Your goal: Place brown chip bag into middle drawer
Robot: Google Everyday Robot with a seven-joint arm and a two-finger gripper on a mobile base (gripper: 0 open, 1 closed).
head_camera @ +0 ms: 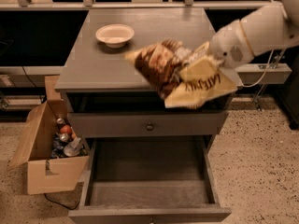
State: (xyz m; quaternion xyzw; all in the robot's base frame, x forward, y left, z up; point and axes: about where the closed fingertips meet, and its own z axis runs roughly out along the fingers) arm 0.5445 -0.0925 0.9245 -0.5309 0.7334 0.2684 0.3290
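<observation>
The gripper [203, 63] on the right has the brown chip bag [177, 73] pinched, up in the air over the front edge of the cabinet top [93, 64]. The middle drawer [149, 192] below is pulled wide open. A cream bowl [115, 34] sits back left on top, and there's a cardboard box [44, 164] of cans on the floor.

A cream bowl [115, 34] sits upright on the grey tabletop [88, 69], toward its far left corner. Under the tabletop is a dark open slot [117, 104], and below that a shut upper drawer [107, 124] with a small dark knob [149, 126] at its centre. On the speckled floor [261, 167], just beside the cabinet's left side, stands an open cardboard box [42, 176] with cans and bottles [65, 139] inside. A dark cable [58, 201] runs along the floor in front of the box.
</observation>
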